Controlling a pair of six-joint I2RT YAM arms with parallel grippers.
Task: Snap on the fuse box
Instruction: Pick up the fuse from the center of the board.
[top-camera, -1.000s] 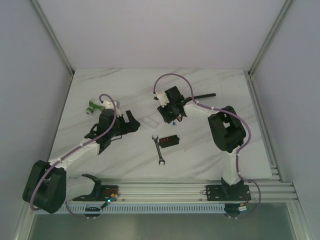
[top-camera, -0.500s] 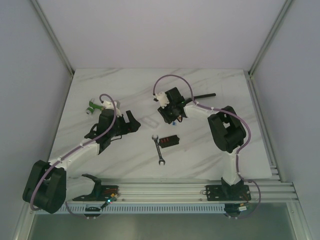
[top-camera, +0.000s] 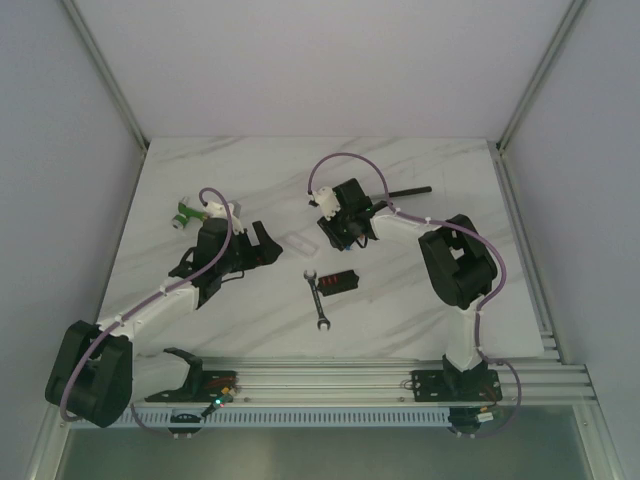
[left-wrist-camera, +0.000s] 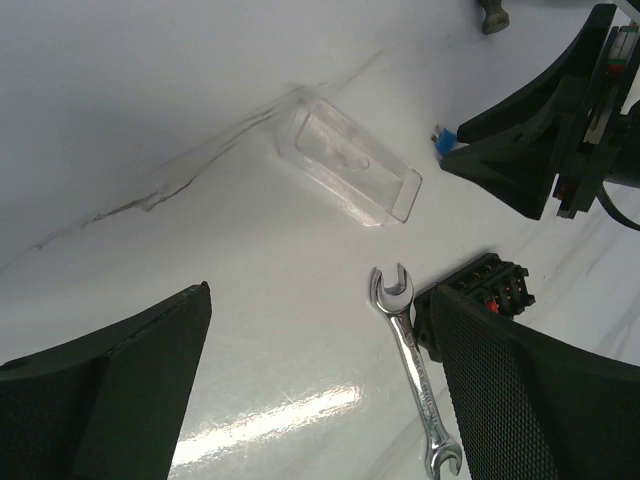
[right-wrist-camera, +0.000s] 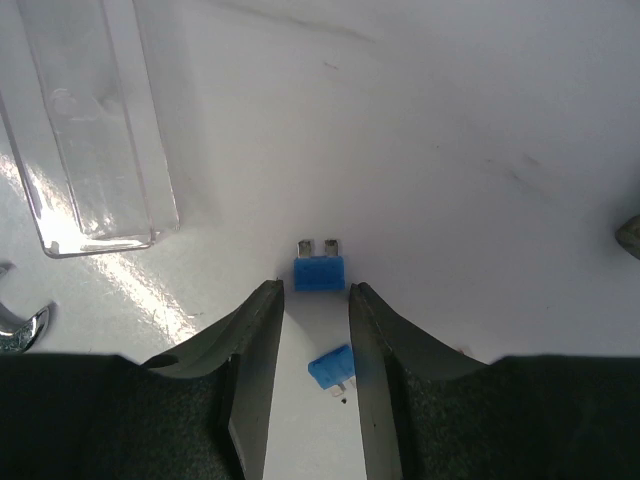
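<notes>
One blue fuse (right-wrist-camera: 330, 366) is flanked by right fingers (right-wrist-camera: 262, 312) (apart; left fingers (left-wrist-camera: 140, 350) wide too). A pinch is called for next.

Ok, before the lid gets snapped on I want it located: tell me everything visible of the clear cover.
The clear cover is a small rectangular shell of see-through plastic, with shallow walls and a moulded panel along its middle. It lies flat on the white marbled table, apart from the wrench and the fuse box. Only the table touches it.
</notes>
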